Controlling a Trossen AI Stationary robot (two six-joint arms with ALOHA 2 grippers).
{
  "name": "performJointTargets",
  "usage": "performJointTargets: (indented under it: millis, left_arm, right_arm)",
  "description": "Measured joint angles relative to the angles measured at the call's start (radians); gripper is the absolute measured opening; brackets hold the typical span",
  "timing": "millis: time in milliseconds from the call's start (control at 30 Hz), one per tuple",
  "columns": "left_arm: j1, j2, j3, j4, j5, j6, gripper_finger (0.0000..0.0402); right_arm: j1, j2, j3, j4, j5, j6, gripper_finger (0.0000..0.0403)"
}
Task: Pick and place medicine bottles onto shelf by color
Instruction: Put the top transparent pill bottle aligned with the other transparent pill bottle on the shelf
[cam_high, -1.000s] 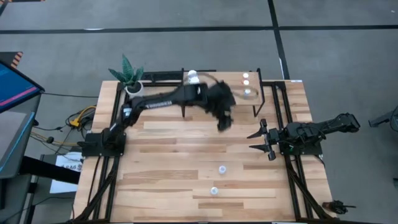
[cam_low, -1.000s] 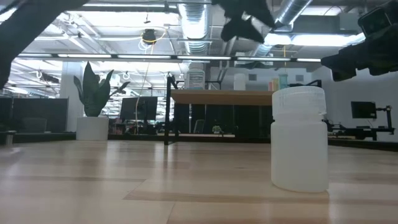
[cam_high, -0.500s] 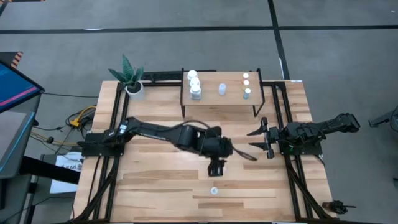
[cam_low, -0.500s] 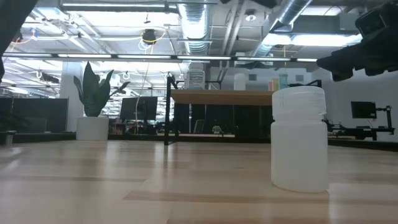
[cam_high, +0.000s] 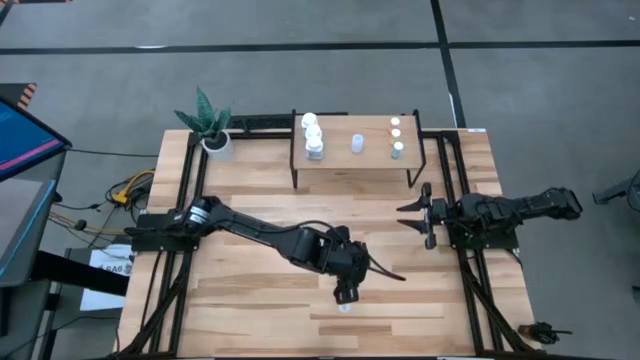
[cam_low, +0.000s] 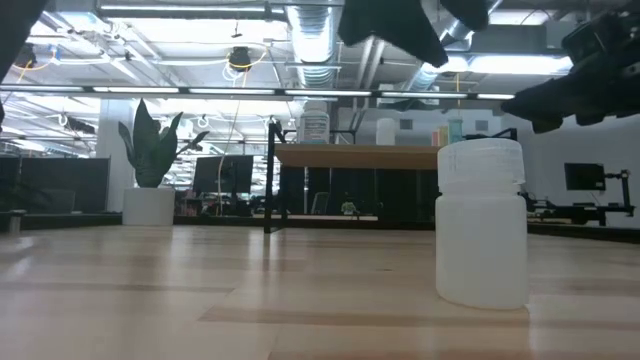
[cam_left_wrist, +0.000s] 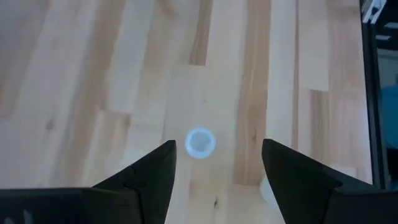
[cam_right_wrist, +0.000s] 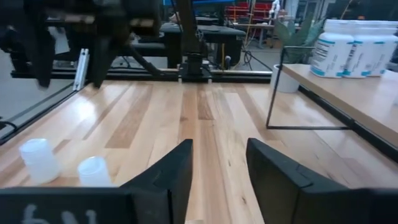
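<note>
While the left arm reaches out over the front-middle of the surface (cam_high: 260, 255), its left gripper (cam_high: 346, 294) hangs w/ fingers (cam_left_wrist: 146, 180) spread apart and holding nothing, directly above a pale bluish bottle (cam_left_wrist: 200, 142) that shows between the two fingers in the left wrist view. In the high view a 2nd pale bottle (cam_high: 345, 307) peeks out just below the gripper, toward the front edge; the right wrist view shows the two pale bottles (cam_right_wrist: 39, 160) (cam_right_wrist: 94, 172) standing just beside each other on the planks. The low view has one of them (cam_low: 482, 222) upright, close to the camera. The shelf (cam_high: 355, 165) stands at the far-middle of the surface: three white bottles (cam_high: 313, 136) in a row at its left end, one pale bluish bottle (cam_high: 356, 143) in the middle, three small capped bottles (cam_high: 396, 137) at the right end. Cap colours too small to tell apart in the high view. Right gripper (cam_high: 417, 216) waits at the right side of the surface, fingers (cam_right_wrist: 168, 180) apart and empty, well apart from the bottles. Potted plant (cam_high: 211, 124) sits at the far-left corner, near the shelf's left.
</note>
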Motion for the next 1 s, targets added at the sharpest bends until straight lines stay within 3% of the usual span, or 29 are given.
performJointTargets:
  millis: [200, 467, 767, 1000]
  left_arm:
    - [-0.020, 0.000, -0.129, 0.114, -0.062, -0.003, 0.0224]
    - [-0.022, -0.001, -0.251, 0.228, -0.067, -0.006, 0.0224]
    - [-0.007, 0.031, -0.259, 0.250, -0.099, 0.056, 0.0224]
    - [0.004, 0.085, -0.254, 0.327, -0.056, 0.084, 0.0224]
  right_arm:
    - [-0.007, 0.000, 0.000, 0.000, 0.000, 0.000, 0.0140]
    - [-0.007, 0.000, 0.000, -0.001, -0.001, -0.001, 0.0123]
    - [-0.007, 0.001, 0.000, -0.001, -0.001, 0.000, 0.0123]
    - [-0.006, 0.017, 0.000, -0.001, -0.002, 0.000, 0.0123]
